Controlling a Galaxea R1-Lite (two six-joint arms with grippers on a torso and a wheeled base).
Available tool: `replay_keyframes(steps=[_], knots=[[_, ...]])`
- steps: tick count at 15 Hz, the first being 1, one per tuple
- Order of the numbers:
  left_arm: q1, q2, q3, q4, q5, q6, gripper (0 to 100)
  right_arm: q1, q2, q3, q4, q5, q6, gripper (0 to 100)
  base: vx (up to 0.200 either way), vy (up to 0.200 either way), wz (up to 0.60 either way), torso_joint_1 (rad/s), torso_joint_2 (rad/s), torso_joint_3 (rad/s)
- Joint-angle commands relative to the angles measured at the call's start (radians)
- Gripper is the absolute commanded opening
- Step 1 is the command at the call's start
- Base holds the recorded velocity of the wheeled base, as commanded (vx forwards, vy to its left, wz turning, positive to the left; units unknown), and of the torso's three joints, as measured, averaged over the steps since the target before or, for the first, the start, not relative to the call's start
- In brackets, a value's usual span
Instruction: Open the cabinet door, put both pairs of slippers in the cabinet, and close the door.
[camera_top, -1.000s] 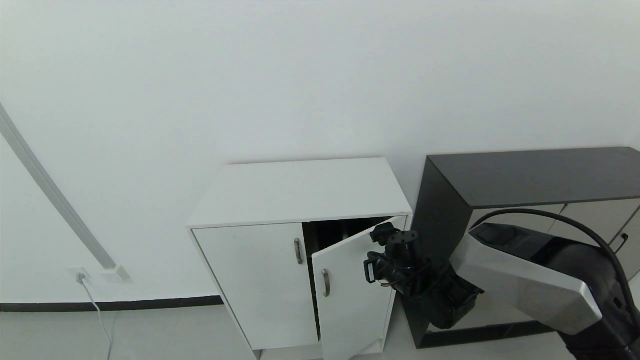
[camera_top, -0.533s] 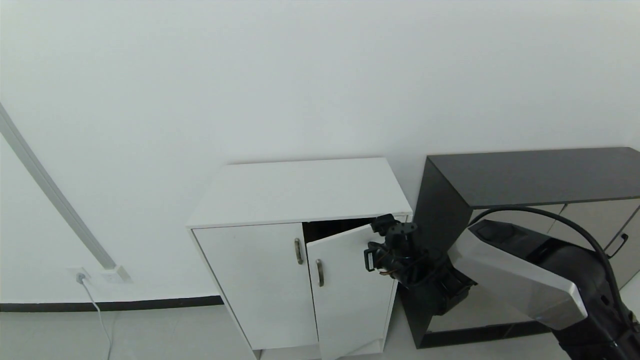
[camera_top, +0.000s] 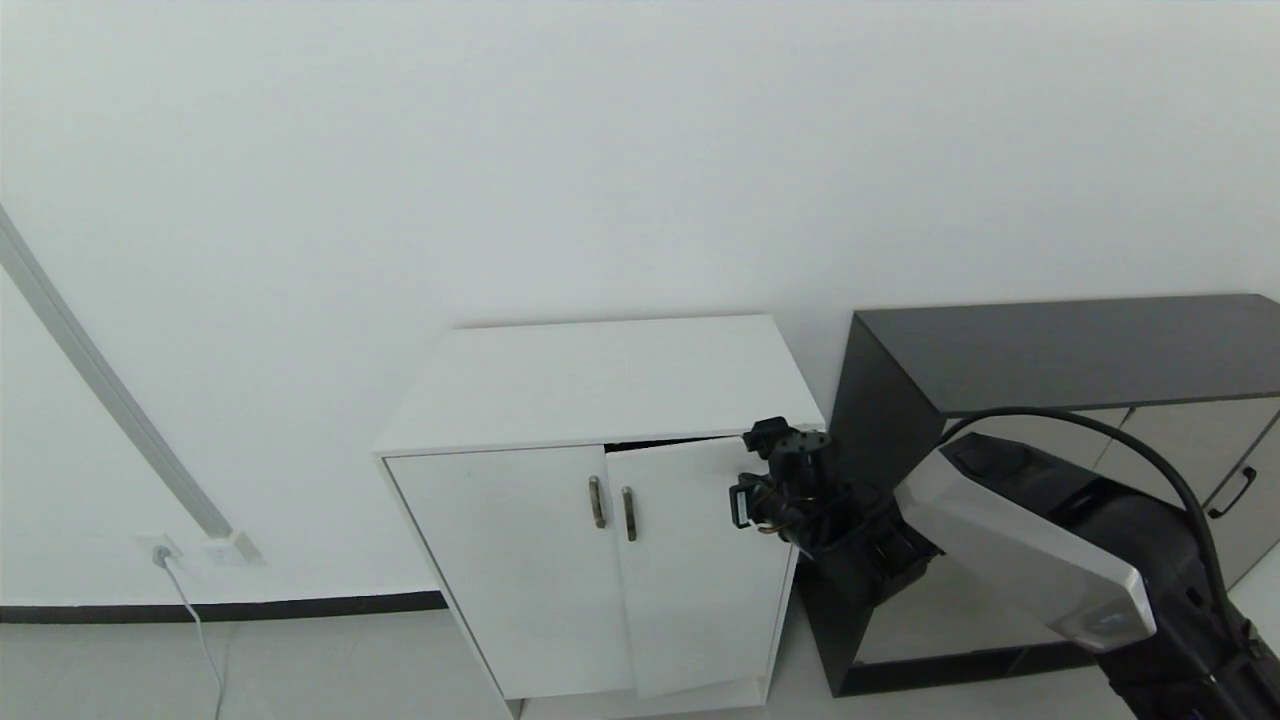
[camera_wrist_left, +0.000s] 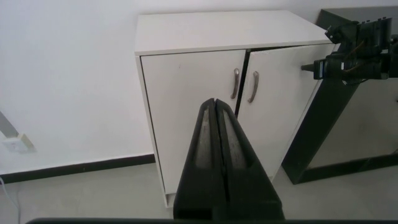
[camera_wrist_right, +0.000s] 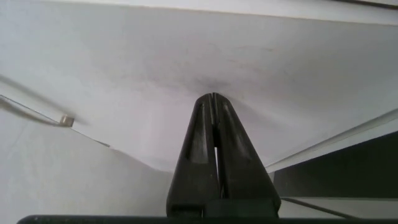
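A white two-door cabinet (camera_top: 600, 385) stands against the wall. Its right door (camera_top: 690, 560) is almost flush, with a thin dark gap left along its top edge. My right gripper (camera_top: 738, 500) is shut and its fingertips rest against the door's face near the hinge side; the right wrist view has the shut gripper (camera_wrist_right: 213, 98) touching the white panel. My left gripper (camera_wrist_left: 214, 102) is shut on nothing and hangs well back from the cabinet (camera_wrist_left: 230, 31), facing the two metal handles (camera_wrist_left: 244, 84). From there the right gripper (camera_wrist_left: 309, 67) shows against the door's far edge.
A dark cabinet (camera_top: 1050, 350) stands close beside the white one on the right, and my right arm passes in front of it. A wall socket with a cable (camera_top: 160, 552) sits low on the left wall above a black skirting strip (camera_top: 220, 607). Grey floor lies in front.
The right door has swung from clearly ajar to nearly flush. My right gripper moved in toward the cabinet with it, staying against the door face.
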Motion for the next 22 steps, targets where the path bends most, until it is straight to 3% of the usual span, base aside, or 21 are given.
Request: replay_keyframes(steps=[1,14,19,22], knots=[[0.000,0.000,0.000,0.000,0.000,0.000,0,-0.003,0.005,-0.011,0.003,0.000,0.000,0,0.000,0.000,0.00,0.000,0.00,0.000],[0.000,0.000,0.000,0.000,0.000,-0.001,0,-0.014,0.015,-0.073,0.057,0.000,0.000,0,0.000,0.000,0.00,0.000,0.00,0.000],[0.000,0.000,0.000,0.000,0.000,-0.001,0,-0.011,-0.078,0.084,0.003,-0.003,0.003,0,0.000,0.000,0.00,0.000,0.00,0.000],[0.000,0.000,0.000,0.000,0.000,-0.001,0,-0.021,-0.170,0.254,-0.066,-0.007,0.012,0,0.000,0.000,0.00,0.000,0.00,0.000]])
